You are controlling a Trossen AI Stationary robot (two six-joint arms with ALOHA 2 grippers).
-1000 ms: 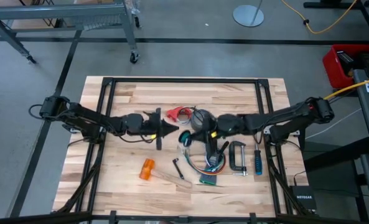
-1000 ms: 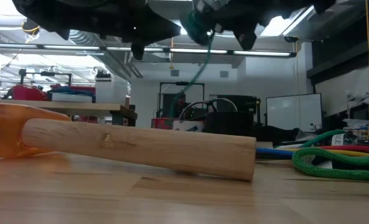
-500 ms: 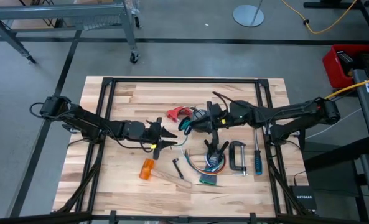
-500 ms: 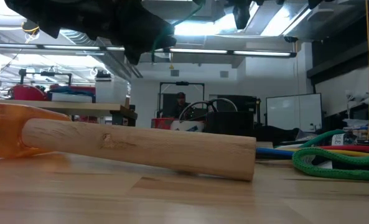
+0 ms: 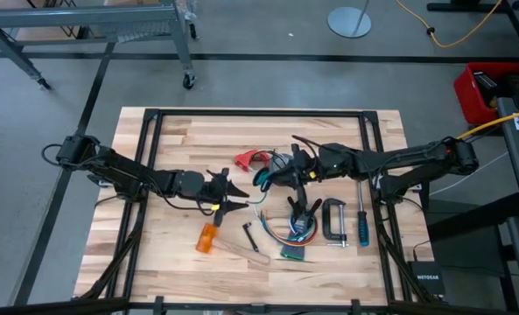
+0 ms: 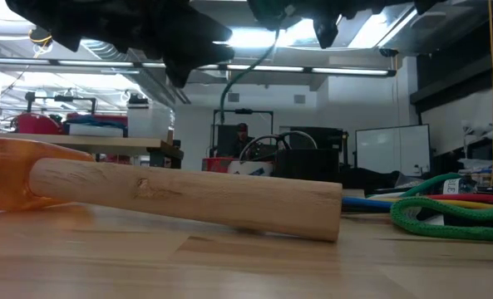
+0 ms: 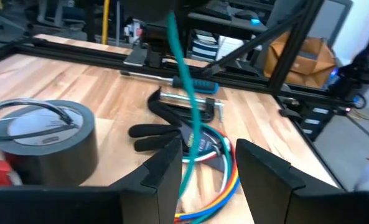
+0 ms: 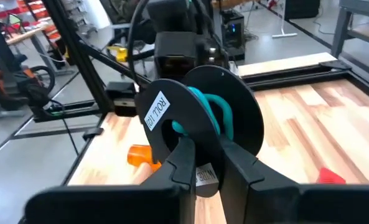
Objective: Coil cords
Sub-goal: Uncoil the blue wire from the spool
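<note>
Gripping a flat black spool (image 8: 203, 127) at its lower rim, the right gripper (image 8: 206, 163) hangs above the middle of the table (image 5: 180, 136), its fingers (image 8: 182, 163) closed on the disc. A white label sits on the disc face, and a few turns of teal cord (image 7: 185, 93) are wound at the hub. From the spool the teal cord drops in a slack line toward the left gripper (image 7: 208, 163), which hovers nearby over the boards with its fingers (image 7: 165, 169) apart; the cord passes between them, and no pinch on it is visible. Beneath, on the table, a separate bundle of coloured wires lies in a loose loop. Close by stand a grey tape roll (image 7: 44, 134), a metal clamp (image 5: 333, 220) and a blue-handled screwdriver (image 5: 361, 226); a wooden-handled tool with an orange end (image 5: 208, 238) lies toward the front edge. A red plastic piece (image 5: 246, 158) with dark cable attached rests just behind the grippers. Judged by its sag, the cord is light, soft and limp, with a smooth jacket likely to slip. It is best held lightly a short way below the spool, so tension guides each turn onto the hub without kinking.
</note>
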